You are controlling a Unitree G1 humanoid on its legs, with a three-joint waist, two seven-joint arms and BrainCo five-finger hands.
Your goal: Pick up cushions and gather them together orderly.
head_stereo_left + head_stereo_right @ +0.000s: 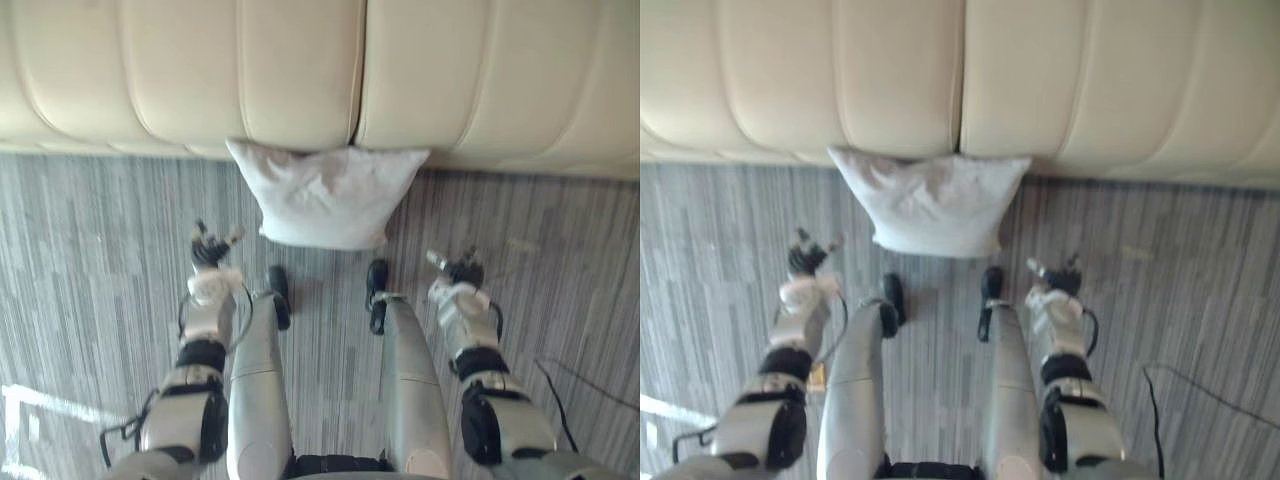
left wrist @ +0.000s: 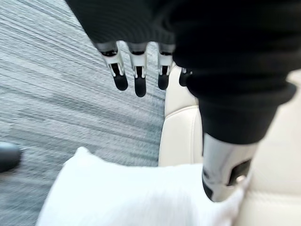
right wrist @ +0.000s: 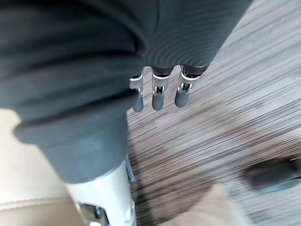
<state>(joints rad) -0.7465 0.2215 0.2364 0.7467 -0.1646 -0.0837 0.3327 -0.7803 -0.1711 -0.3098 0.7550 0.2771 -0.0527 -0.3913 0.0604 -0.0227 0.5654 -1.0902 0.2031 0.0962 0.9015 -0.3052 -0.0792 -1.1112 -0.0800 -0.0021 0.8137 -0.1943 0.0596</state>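
Left eye view: your left robot hand (image 1: 212,248) and right robot hand (image 1: 457,268) held low, fingers spread, empty, flanking cushion (image 1: 325,195) against sofa (image 1: 300,70).

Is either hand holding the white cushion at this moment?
No: the left hand and right hand are both open and apart from the white cushion, which rests on the floor.

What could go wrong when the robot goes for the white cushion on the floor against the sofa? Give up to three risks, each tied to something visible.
The cushion lies against the base of the sofa, so a forward push might wedge it instead of lifting it.
The left hand and right hand are both open and apart from it, the right apparently farther off; an uneven grab could tilt it.
It looks soft and may sag out of a loose hold.
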